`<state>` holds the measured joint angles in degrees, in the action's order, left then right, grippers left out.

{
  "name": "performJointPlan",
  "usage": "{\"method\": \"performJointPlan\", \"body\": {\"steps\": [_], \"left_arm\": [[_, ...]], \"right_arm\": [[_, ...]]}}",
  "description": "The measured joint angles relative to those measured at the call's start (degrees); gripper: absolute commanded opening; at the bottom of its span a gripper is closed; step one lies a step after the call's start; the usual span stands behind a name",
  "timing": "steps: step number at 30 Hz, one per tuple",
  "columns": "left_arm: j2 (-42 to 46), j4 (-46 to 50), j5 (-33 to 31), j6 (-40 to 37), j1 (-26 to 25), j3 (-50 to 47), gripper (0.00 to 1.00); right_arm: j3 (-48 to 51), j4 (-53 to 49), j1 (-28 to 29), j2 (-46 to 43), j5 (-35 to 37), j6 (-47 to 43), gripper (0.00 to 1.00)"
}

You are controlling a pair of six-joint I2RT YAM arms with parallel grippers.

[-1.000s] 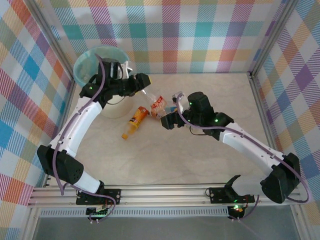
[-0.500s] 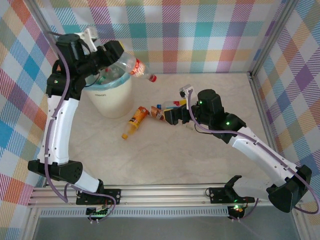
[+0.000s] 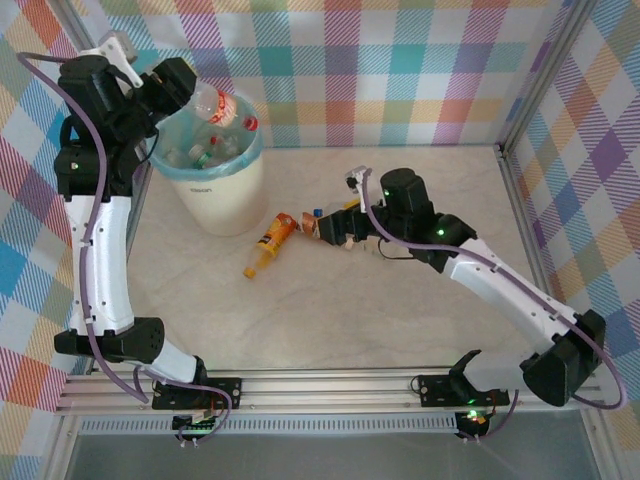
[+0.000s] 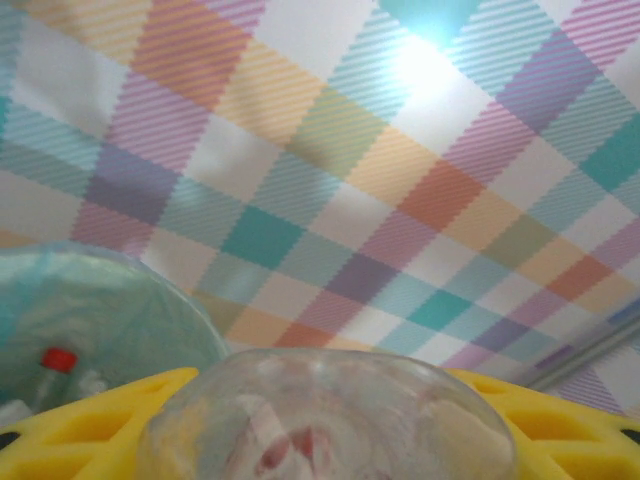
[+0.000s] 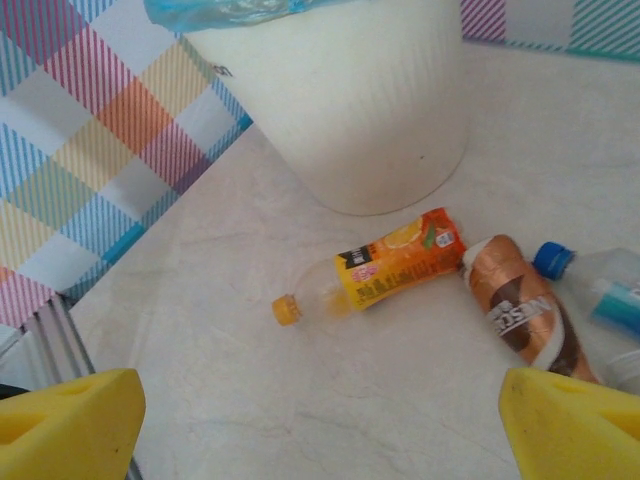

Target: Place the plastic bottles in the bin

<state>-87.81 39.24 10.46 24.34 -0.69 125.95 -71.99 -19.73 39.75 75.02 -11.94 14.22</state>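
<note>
Aloft, bottle [image 3: 222, 108] in left pincer [image 3: 188, 88]

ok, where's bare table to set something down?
Bare: near half of the marble tabletop, from the orange-labelled plastic bottle to the front rail; also the far right corner. Crowded: between the round cream-white bin and the right end effector, where bottles lie.

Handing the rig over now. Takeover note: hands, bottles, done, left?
Left hand: shut on a red-capped bottle, held over the bin.
Right hand: open, empty, above the table.
Done: several bottles lie in the bin.
Left: drop the held one, then the orange bottle, brown-label bottle and blue-capped bottle lying on the table.
</note>
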Motion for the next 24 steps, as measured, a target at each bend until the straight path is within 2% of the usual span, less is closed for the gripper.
{"method": "performJointPlan", "body": {"steps": [6, 14, 24], "left_arm": [[-4.5, 4.1, -3.3, -4.5, 4.0, 5.1, 0.3], [-13.1, 11.3, -7.6, -11.4, 5.5, 11.0, 0.29], [-20.6, 11.9, -7.1, -15.5, 6.1, 13.7, 0.29]], "right_arm": [[-5.8, -2.5, 1.5, 6.8, -3.6, 1.5, 0.89], [-12.9, -5.2, 4.6, 13.2, -6.2, 1.6, 0.89], [-14.9, -7.2, 7.9, 15.2, -6.8, 1.6, 0.88]]}}
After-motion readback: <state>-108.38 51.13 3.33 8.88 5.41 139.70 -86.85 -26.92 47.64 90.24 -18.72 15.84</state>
